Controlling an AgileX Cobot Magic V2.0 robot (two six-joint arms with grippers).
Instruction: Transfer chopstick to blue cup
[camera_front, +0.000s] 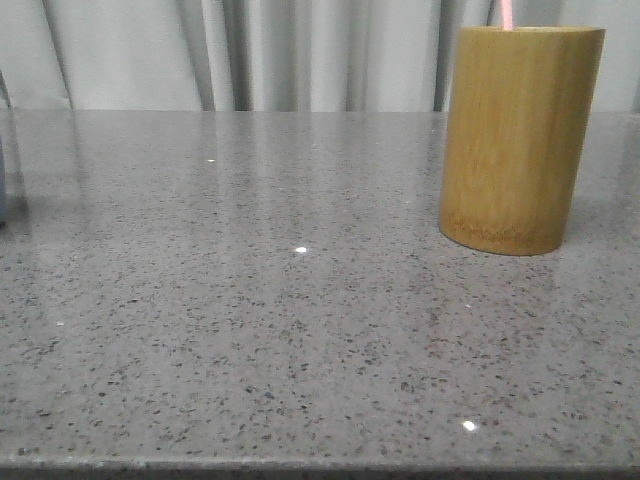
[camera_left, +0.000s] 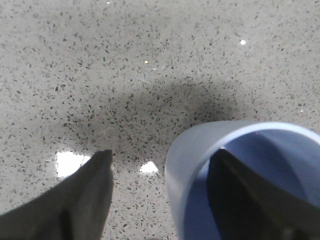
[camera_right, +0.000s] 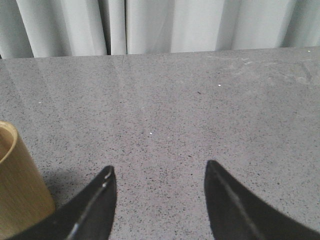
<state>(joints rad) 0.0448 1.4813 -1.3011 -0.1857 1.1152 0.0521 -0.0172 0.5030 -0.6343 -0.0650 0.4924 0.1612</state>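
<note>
A short length of a pale pink chopstick (camera_front: 508, 14) sticks up out of the tall tan bamboo cylinder (camera_front: 520, 135) at the right of the table. The blue cup (camera_left: 200, 165) fills the corner of the left wrist view; only a thin sliver of it (camera_front: 2, 190) shows at the front view's left edge. My left gripper (camera_left: 162, 151) is open and straddles the cup's wall, with one finger (camera_left: 240, 195) inside the cup and the other outside, apart from the wall. My right gripper (camera_right: 159, 166) is open and empty over bare table, beside the bamboo cylinder (camera_right: 17, 190).
The grey speckled countertop (camera_front: 300, 300) runs back to pale curtains (camera_front: 250, 50). Neither arm shows in the front view.
</note>
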